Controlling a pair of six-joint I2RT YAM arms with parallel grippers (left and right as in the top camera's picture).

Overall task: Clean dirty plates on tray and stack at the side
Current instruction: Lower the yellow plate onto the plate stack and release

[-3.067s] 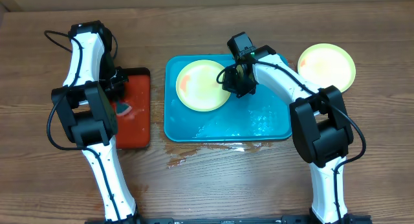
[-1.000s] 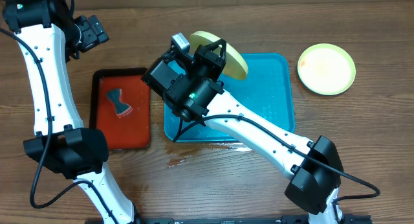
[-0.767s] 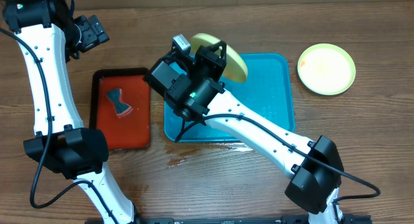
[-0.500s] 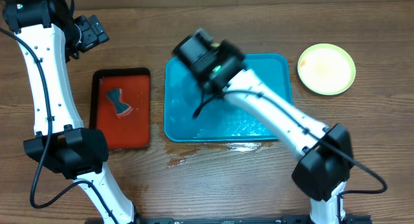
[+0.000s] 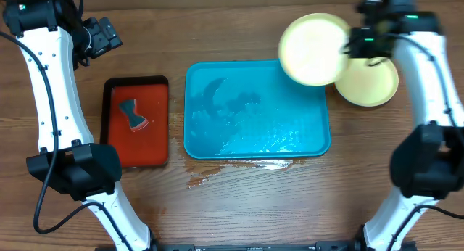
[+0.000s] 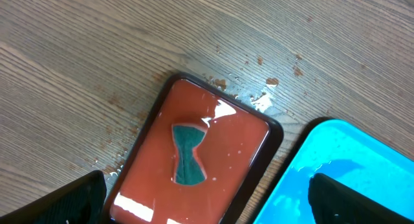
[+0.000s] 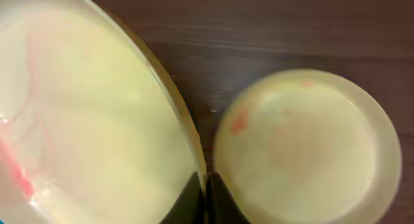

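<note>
The right claw (image 7: 202, 195) is pinched shut on the rim of a pale yellow plate (image 5: 312, 49) held aloft over the far right corner of the blue tray (image 5: 254, 128). The second plate (image 5: 375, 88) lies flat on the bench (image 5: 239, 207) just to the claw's right and a little toward the robot (the rims overlap from overhead). Stacking looks to need only a short shift right and a level set-down, with bare bench around; the left claw (image 5: 109, 35), spread wide and empty, hangs well apart by the red tray (image 6: 194, 204).
</note>
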